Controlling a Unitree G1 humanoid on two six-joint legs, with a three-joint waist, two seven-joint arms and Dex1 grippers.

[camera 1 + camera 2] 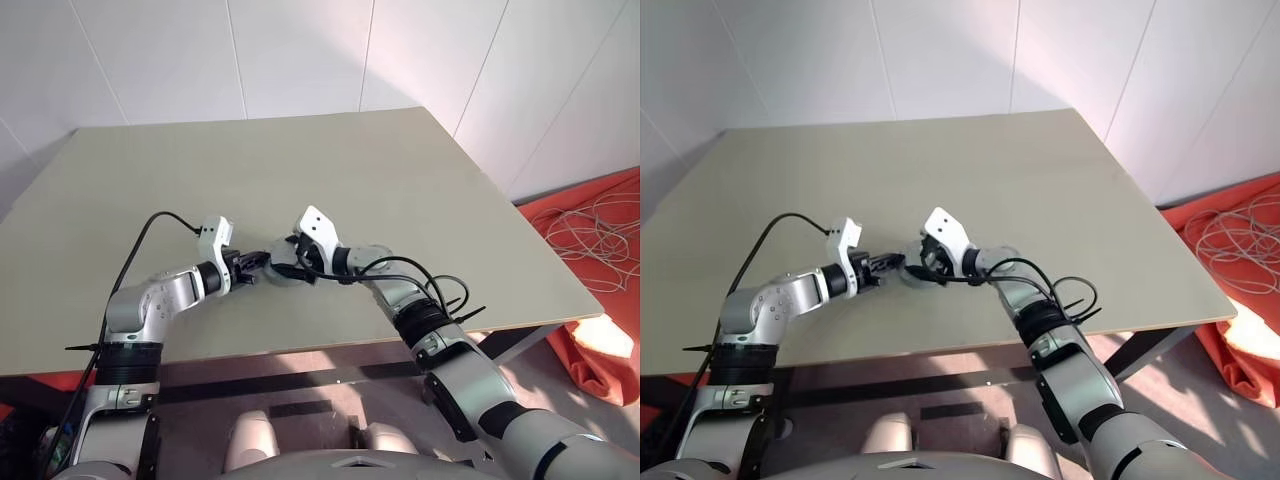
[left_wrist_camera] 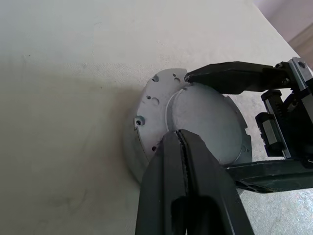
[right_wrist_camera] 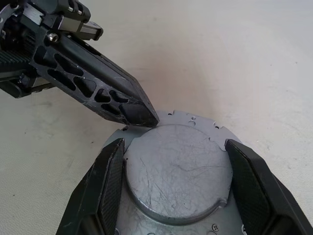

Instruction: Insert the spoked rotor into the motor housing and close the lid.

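Motor housing [image 3: 178, 178], a round grey metal case with a raised scratched flat face, lies on the beige table [image 1: 400, 180], straddled by the wide-spread right gripper [image 3: 178, 188]. Just beside it on the robot's left, the closed left gripper [image 3: 142, 115] presses its tip against that raised face's edge.

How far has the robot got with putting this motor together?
It looks nearly finished. Done: a grey lid already covers the round motor housing on the table, so the rotor cannot be seen. In hand: the right gripper straddles the lid with spread fingers, while the left gripper, shut, touches its tip to the lid's edge. Left: probably only pressing the lid fully home; whether it is seated I cannot tell.
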